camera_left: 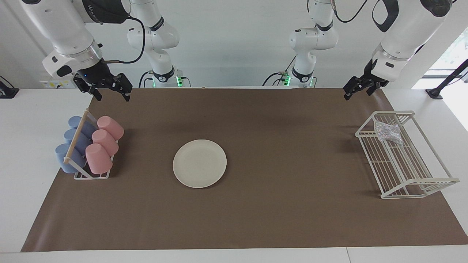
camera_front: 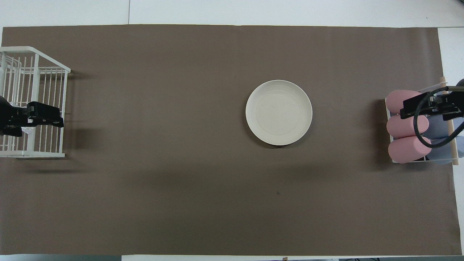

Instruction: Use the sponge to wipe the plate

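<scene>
Plate (camera_left: 199, 163) lies flat on the brown mat (camera_left: 278, 215), bare, well apart from the white wire rack (camera_left: 420, 186) at the left arm's end. Sponge (camera_left: 387, 132) rests in that rack, at its end nearer the robots. Left gripper (camera_left: 360, 87) hangs raised above the rack, fingers released and empty; right gripper (camera_left: 109, 88) waits above the cup rack (camera_left: 91, 176), fingers likewise spread, empty

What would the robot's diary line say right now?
left gripper: open, raised | right gripper: open, waiting | sponge: in wire rack | plate: bare
</scene>
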Robot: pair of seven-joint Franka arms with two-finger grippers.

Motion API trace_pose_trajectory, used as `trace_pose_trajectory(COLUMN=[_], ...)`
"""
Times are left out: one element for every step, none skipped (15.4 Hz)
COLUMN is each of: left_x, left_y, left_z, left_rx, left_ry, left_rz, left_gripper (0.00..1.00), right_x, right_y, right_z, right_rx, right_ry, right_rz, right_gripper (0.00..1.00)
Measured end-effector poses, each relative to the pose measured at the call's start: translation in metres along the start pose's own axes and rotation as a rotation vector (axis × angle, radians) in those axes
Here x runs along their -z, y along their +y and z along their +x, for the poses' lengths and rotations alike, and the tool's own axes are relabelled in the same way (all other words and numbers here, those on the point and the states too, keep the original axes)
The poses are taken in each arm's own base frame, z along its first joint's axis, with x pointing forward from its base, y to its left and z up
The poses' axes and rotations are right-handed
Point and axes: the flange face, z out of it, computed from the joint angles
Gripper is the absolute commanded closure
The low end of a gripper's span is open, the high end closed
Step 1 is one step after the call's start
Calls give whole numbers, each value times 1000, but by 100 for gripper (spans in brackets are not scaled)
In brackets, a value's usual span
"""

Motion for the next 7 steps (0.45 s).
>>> trace_pose_trajectory(left_x=[3, 4, 2, 0, -2, -4, -4], left_y=[0, 1, 1, 2, 2, 3, 3], left_z=[2, 3, 5, 6, 7, 8, 8], left_rx=[0, 0, -1, -2, -3, -3, -4], left_ry=[1, 1, -2, -7, -11, -14, -15], left_rz=[-1, -1, 0, 0, 1, 1, 2], left_gripper=[0, 0, 0, 0, 0, 0, 0], right_x=[0, 0, 0, 0, 0, 0, 0], right_y=[0, 0, 0, 0, 0, 0, 0], right_z=[0, 0, 0, 0, 0, 0, 0], right_rx=[0, 0, 0, 0, 0, 0, 0], right_ry=[0, 0, 0, 0, 0, 0, 0], right_rz=[0, 0, 0, 0, 0, 0, 0], right_gripper=[0, 0, 0, 0, 0, 0, 0])
